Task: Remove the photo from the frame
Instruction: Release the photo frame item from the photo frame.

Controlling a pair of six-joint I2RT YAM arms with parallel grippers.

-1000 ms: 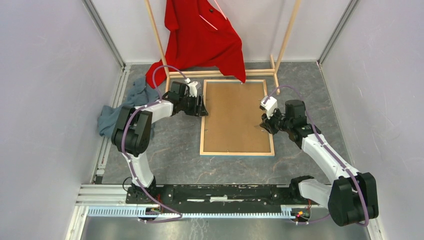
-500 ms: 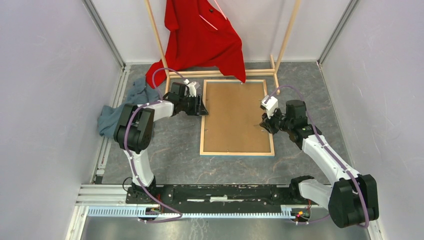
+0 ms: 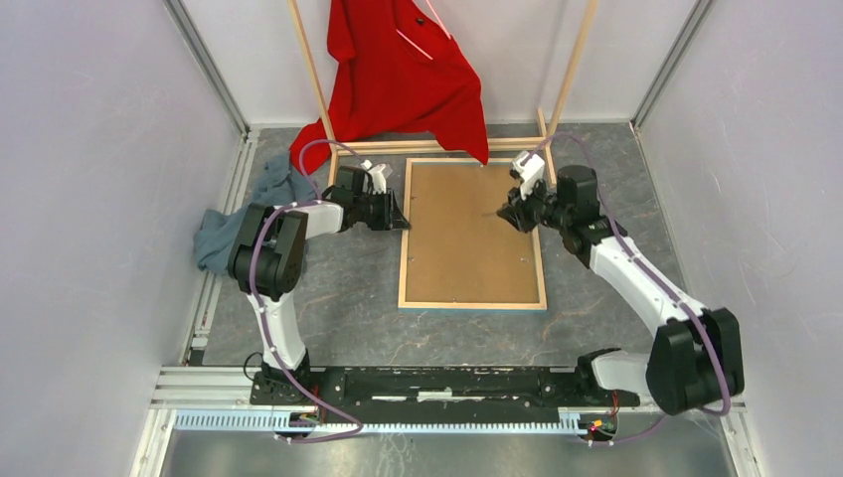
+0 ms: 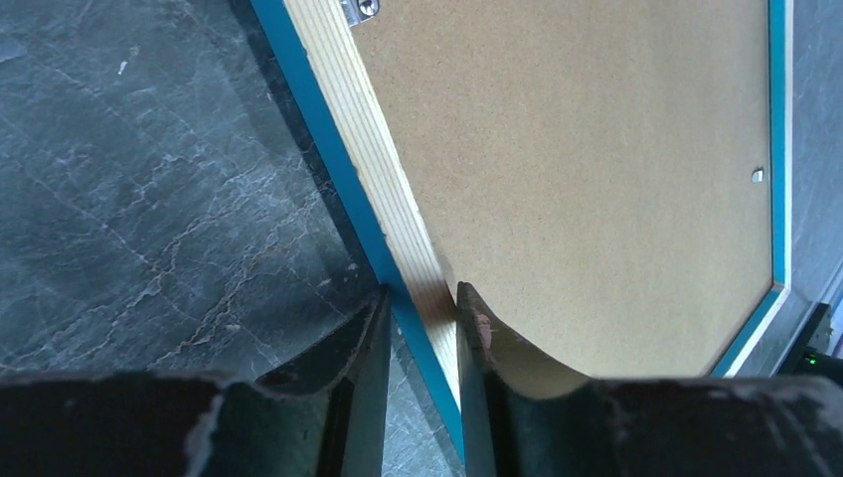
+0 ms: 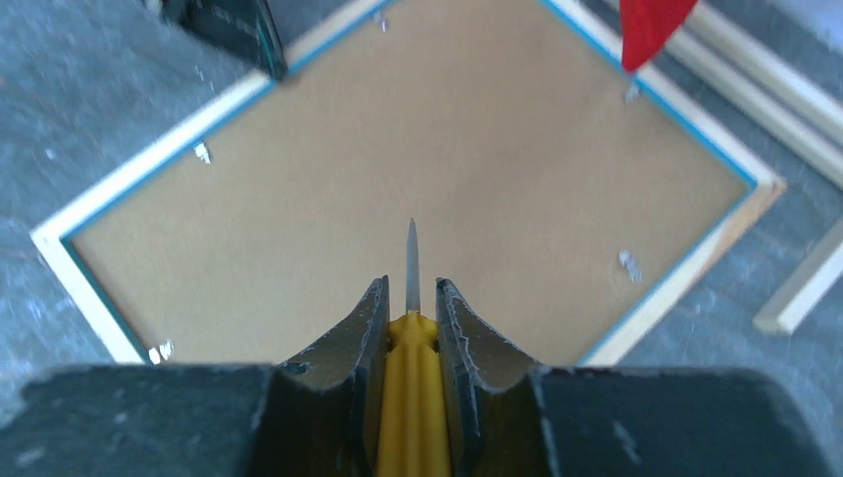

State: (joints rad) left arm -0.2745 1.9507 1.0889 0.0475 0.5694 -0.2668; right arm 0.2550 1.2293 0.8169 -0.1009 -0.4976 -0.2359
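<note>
Right gripper (image 3: 505,214) moved back, marbled table (image 3: 338,298), white walls (image 3: 89,199)

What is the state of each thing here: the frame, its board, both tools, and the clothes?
frame, face down, flat on the table.
backing board, seated in the frame.
left tool, closed on the frame's left rail.
right tool, closed on a yellow-handled screwdriver, blade over the backing board.
red shirt, hanging on the wooden rack.
blue-grey cloth, crumpled on the table.

Blue-edged frame (image 3: 472,305), brown board (image 3: 467,234), yellow-handled tool (image 5: 411,397)
</note>
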